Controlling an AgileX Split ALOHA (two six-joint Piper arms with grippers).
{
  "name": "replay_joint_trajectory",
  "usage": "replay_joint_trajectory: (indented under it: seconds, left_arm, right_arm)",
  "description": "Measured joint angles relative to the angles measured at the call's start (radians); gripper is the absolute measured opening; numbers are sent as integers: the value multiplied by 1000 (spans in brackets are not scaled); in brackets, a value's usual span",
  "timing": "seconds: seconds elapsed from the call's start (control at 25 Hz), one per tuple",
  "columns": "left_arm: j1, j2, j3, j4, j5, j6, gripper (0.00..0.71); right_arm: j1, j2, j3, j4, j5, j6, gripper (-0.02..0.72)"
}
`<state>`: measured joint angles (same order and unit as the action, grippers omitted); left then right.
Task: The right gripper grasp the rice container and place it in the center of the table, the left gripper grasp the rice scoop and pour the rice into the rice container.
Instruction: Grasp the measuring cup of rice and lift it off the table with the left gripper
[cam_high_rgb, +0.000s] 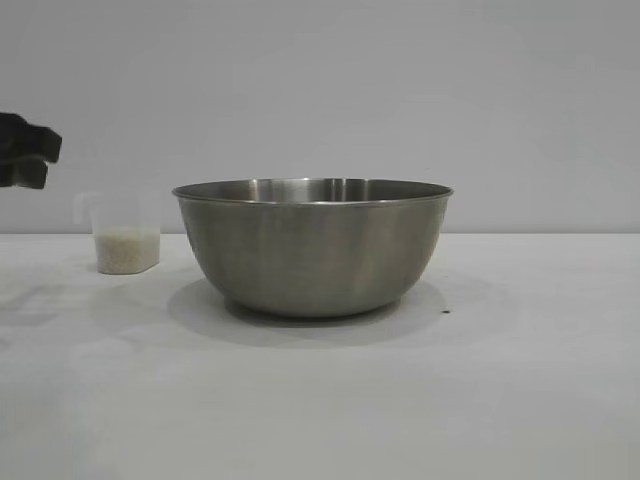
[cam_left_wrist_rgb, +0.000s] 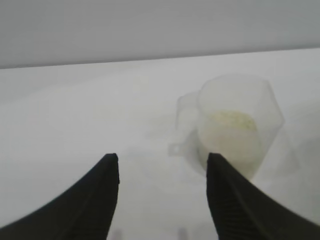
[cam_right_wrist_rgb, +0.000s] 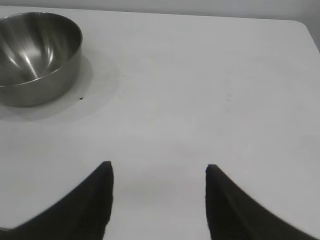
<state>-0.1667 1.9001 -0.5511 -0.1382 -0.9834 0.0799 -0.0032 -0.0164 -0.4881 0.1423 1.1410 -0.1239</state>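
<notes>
The rice container (cam_high_rgb: 313, 245), a big steel bowl, stands in the middle of the white table (cam_high_rgb: 500, 400); the right wrist view shows the rice container (cam_right_wrist_rgb: 35, 55) far off. To its left stands the rice scoop (cam_high_rgb: 126, 235), a frosted cup with white rice (cam_high_rgb: 127, 248) in its bottom. My left gripper (cam_high_rgb: 25, 152) hovers at the left edge, above and left of the scoop, open and empty. In the left wrist view the left gripper (cam_left_wrist_rgb: 162, 160) is short of the rice scoop (cam_left_wrist_rgb: 235, 122), whose handle faces it. My right gripper (cam_right_wrist_rgb: 159, 170) is open over bare table, away from the bowl.
A tiny dark speck (cam_high_rgb: 446, 311) lies on the table just right of the bowl. A plain grey wall (cam_high_rgb: 400, 90) closes the back. The table's far edge and rounded corner (cam_right_wrist_rgb: 300, 25) show in the right wrist view.
</notes>
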Motion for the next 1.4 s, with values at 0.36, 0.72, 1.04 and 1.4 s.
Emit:
replay_joint_trajectory:
  seconds: [0.36,0.72,1.04,1.4]
  left_arm:
    - [0,123,0,0,-146,-2,389]
    - [25,184,-55,8,-151,-32,389]
    - [49,235,-148,53,-150,-50,389]
    - [50,290,-225,85,-114,-50,389]
  right_arm:
    - [0,0,0,0,0,1,358]
    - [0,0,0,2,0,1,358]
    - [0,0,0,2,0,1,358]
    - [0,0,0,2,0,3,358]
